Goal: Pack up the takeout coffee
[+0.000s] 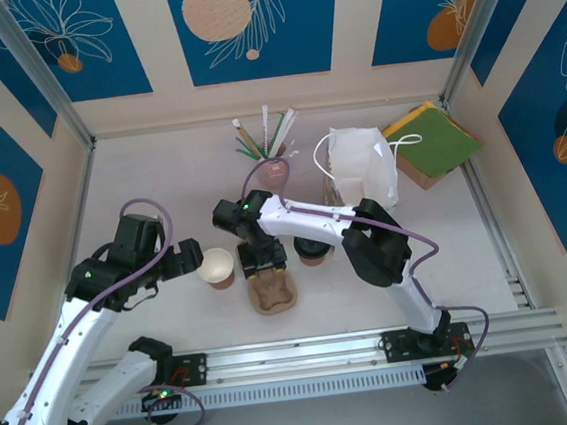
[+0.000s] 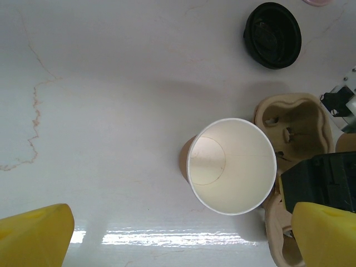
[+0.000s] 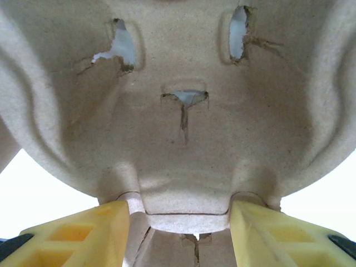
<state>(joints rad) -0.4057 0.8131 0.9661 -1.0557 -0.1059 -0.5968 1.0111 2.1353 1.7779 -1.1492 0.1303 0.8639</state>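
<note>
the right hand sits low at one end of the pulp tray, its yellow fingers apart on either side of a moulded bump on the tray's rim; whether they press on it i cannot tell. the takeout coffee, a brown cup under a black lid, stands upright on the counter just beside that hand, on the side away from the left hand, partly tucked under the right forearm and outside the tray. the left hand hangs with its fingers wide apart and nothing between them. just ahead of its fingertips stands a lidless cup, upright and cream inside, just beside the tray. further ahead of the left hand a loose black lid lies flat on the counter. well beyond both hands stand a white bag and a pink cup of straws
</note>
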